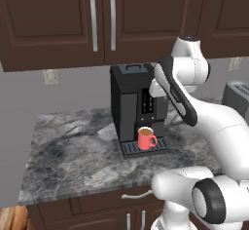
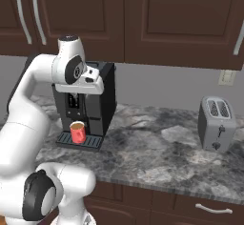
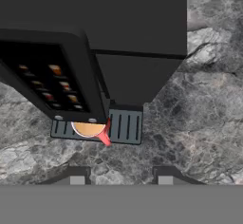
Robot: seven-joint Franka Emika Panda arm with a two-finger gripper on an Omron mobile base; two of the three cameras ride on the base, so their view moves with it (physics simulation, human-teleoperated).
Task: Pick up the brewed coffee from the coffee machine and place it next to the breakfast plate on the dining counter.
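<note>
Silver toaster (image 2: 217, 123) on marbled counter (image 2: 157, 157)

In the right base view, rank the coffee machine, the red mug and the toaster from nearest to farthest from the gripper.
1. coffee machine, just behind the gripper.
2. red mug, below it on the drip tray.
3. toaster, far to the right on the counter.

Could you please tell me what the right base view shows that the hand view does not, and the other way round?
The right base view alone has the silver toaster, a wall outlet and the brown wall cabinets. The hand view alone looks down on the machine's black screen with two columns of small drink pictures, with the pincer tips apart at its bottom. Both share the black coffee machine, the red mug of coffee on its slotted drip tray, and the marbled counter.
</note>
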